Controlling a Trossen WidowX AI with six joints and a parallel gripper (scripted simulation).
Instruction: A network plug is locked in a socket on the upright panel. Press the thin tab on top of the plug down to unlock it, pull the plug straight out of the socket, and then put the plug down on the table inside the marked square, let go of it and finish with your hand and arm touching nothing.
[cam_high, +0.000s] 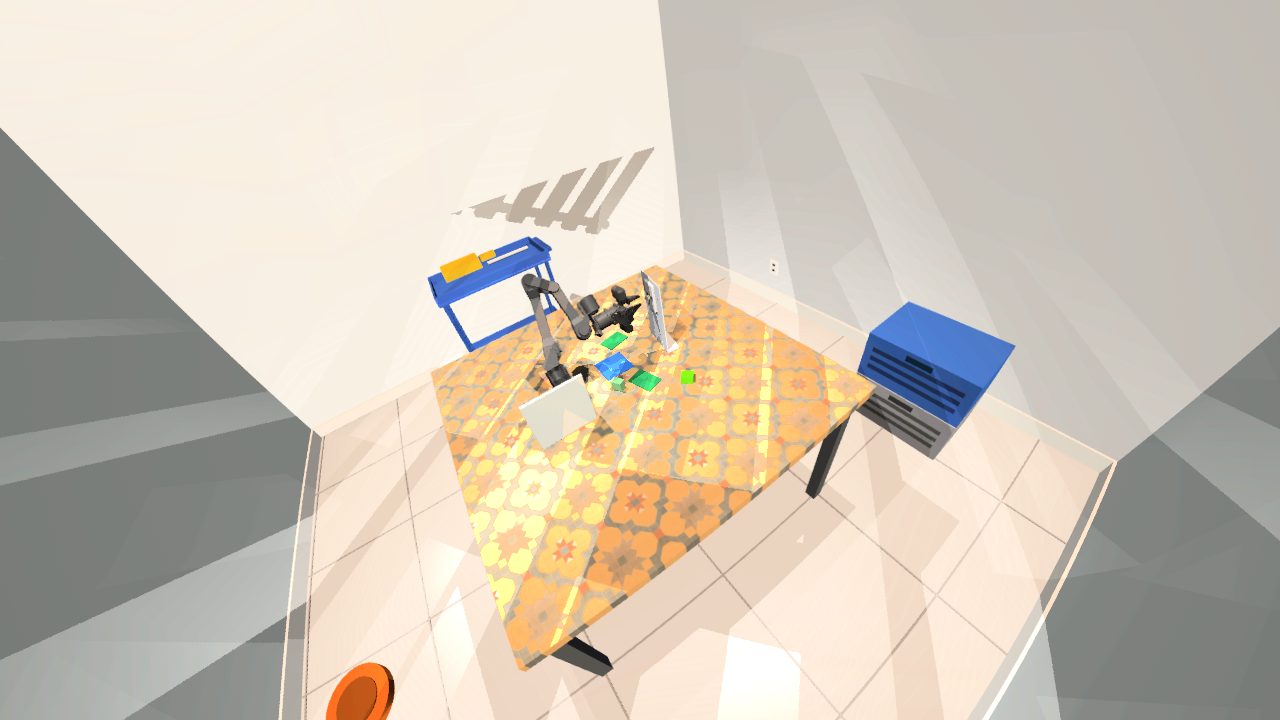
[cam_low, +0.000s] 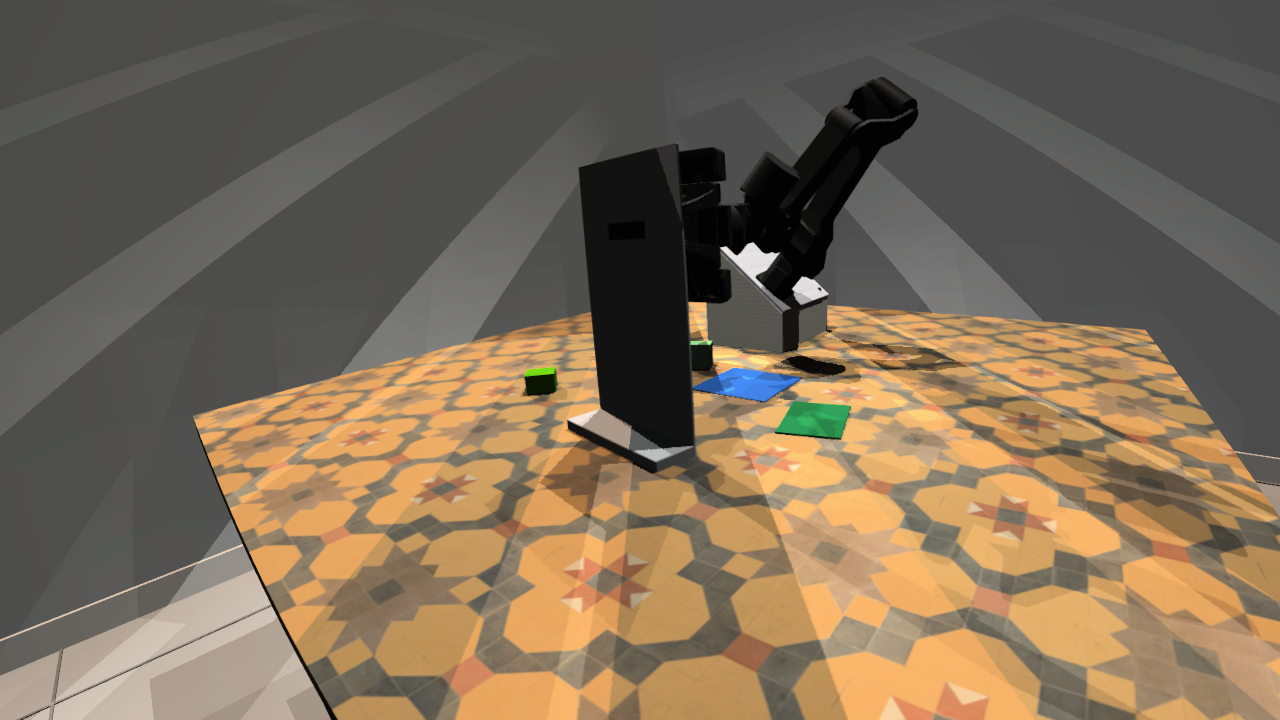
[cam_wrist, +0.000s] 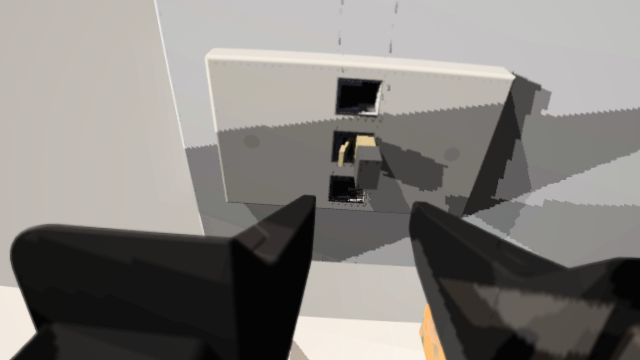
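The plug, a small grey and tan block (cam_wrist: 367, 167), sits in the middle of three sockets on the pale faceplate (cam_wrist: 280, 100) of the upright panel (cam_high: 661, 331) (cam_low: 640, 331). Its thin tan tab (cam_wrist: 342, 155) stands out on its left in the wrist view. My gripper (cam_wrist: 363, 211) (cam_high: 638, 307) is partly open and empty, facing the panel. The plug shows beyond the fingertips, over the gap between them, and is not between them. The exterior view has the fingertips hidden behind the panel. A blue flat square (cam_high: 614, 365) (cam_low: 751, 385) lies on the table.
Two green flat squares (cam_high: 614, 340) (cam_high: 645, 380) lie either side of the blue one. A bright green cube (cam_high: 687, 377) (cam_low: 540, 382) and a pale green cube (cam_high: 618, 384) (cam_low: 702, 355) stand on the table. A white wedge-shaped box (cam_high: 559, 411) (cam_low: 747, 313) stands by the arm's base.
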